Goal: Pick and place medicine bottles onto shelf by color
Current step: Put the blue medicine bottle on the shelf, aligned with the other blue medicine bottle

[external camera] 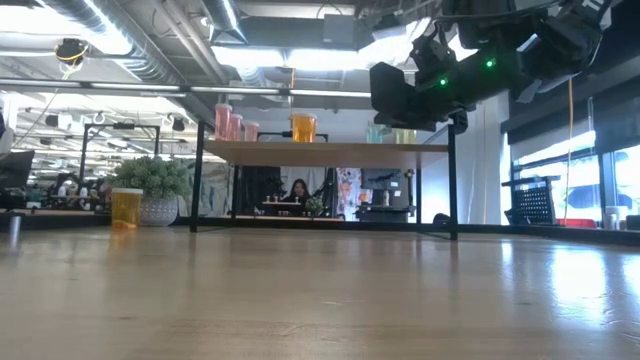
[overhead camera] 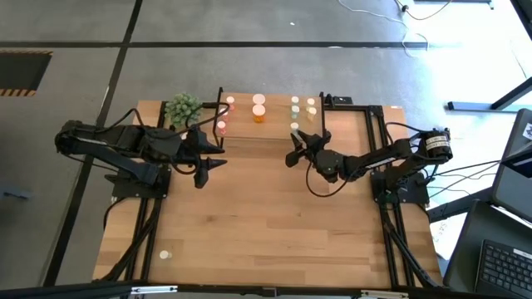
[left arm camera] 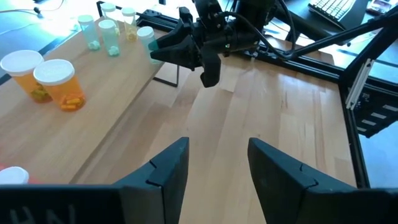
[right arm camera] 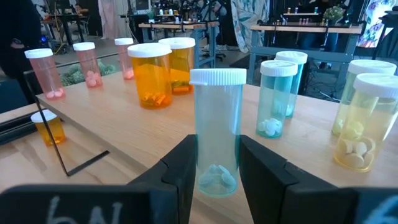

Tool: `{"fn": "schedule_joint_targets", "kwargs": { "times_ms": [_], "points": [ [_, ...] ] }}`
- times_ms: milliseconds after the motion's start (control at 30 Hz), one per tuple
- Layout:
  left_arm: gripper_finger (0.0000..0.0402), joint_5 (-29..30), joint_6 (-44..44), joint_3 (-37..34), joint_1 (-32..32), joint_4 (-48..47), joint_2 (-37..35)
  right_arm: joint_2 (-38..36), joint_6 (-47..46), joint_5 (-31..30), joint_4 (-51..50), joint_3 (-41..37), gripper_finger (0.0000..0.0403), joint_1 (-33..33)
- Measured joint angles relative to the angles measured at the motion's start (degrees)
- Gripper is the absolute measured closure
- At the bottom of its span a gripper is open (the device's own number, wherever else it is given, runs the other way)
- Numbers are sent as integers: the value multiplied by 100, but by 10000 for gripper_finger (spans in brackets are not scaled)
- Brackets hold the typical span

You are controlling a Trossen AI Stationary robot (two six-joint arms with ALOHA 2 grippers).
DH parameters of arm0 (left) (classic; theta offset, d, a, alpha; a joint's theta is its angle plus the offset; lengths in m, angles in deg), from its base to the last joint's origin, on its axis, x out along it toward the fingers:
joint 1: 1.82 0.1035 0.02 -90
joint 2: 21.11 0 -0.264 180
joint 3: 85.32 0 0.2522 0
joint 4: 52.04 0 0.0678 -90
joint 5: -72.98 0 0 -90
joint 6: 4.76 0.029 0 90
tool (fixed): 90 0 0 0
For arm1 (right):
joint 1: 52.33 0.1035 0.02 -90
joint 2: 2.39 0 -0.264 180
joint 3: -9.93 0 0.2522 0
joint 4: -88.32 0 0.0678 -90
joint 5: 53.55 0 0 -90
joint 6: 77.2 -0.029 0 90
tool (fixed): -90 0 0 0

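From above, the bottles on the shelf (overhead camera: pixel 266 124) read mostly as pale caps, though some of their colours show there. The right wrist view gives them properly: 3 pink bottles (right arm camera: pixel 46 73) at one end, 2 orange bottles (right arm camera: pixel 149 74) in the middle, 2 teal bottles (right arm camera: pixel 277 98) and 2 yellow bottles (right arm camera: pixel 360 121) toward the other end, the farthest yellow one cut off by the picture's edge. The same view shows the right gripper (right arm camera: pixel 214 171) with its jaws closed on a teal bottle (right arm camera: pixel 216 134), upright, its base in view between the fingers, but whether it touches the board cannot be told. From above, the right gripper (overhead camera: pixel 294 149) sits at the shelf's front edge near the teal group.

A small orange bottle (right arm camera: pixel 48 127) stands on the table (overhead camera: pixel 274 224) beside the shelf's leg; the low view shows it (external camera: pixel 126 207) next to the plant (external camera: pixel 155 185). Only the high view shows 1 more pale cap (overhead camera: pixel 164 255) alone near the table's front left corner, too small to tell its colour.

The left gripper (left arm camera: pixel 217 165) hangs over bare table near the shelf's left end, its jaws partly apart and holding nothing. In the low view it is out of frame, and the right arm's dark bulk hides part of the bottles on the shelf's right.
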Motion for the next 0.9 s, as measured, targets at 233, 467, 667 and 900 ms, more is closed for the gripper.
{"fn": "schedule_joint_targets", "kwargs": {
  "times_ms": [233,467,667,900],
  "points": [
    [242,-3,1,0,0,0,0,0,-119,5,3,0,287,0],
    [242,-5,0,0,0,2,0,0,-174,11,-27,0,287,-4],
    [242,-5,2,0,0,0,0,0,-190,90,-87,0,284,-26],
    [242,-6,0,0,0,0,0,0,-161,101,-89,0,257,-26]
  ]
}}
